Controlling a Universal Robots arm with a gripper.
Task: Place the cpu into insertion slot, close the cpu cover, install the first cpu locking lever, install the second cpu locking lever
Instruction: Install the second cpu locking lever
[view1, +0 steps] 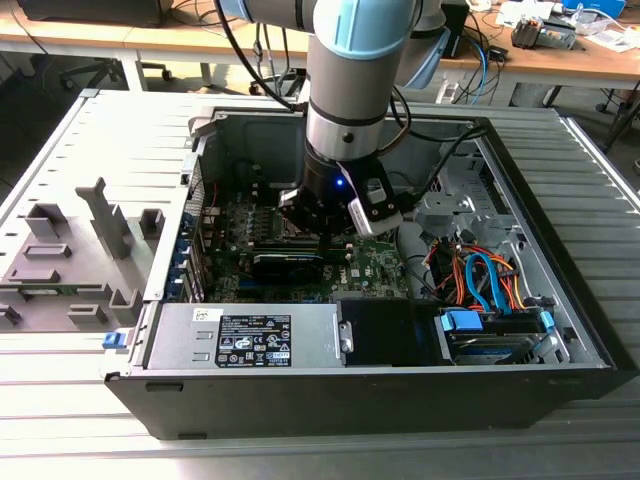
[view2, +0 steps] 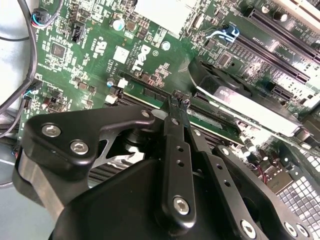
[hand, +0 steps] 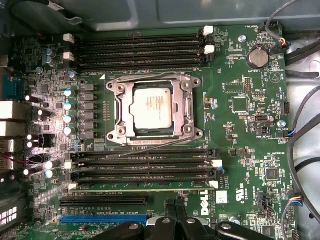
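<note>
Wood desks w/ clutter behind, slatted grey metal bench.

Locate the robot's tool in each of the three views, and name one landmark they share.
Exterior view: tool under the arm, inside the open computer case.
Second wrist view: tool in the foreground, over a black slot.
First wrist view: tool beside the blue slot.
Shared landmark: green motherboard.

I note green circuit board with black memory slots; silvery-grey cpu inside a silver cpu cover. One blue card slot. My gripper is matte black; arm pale blue and grey.
</note>
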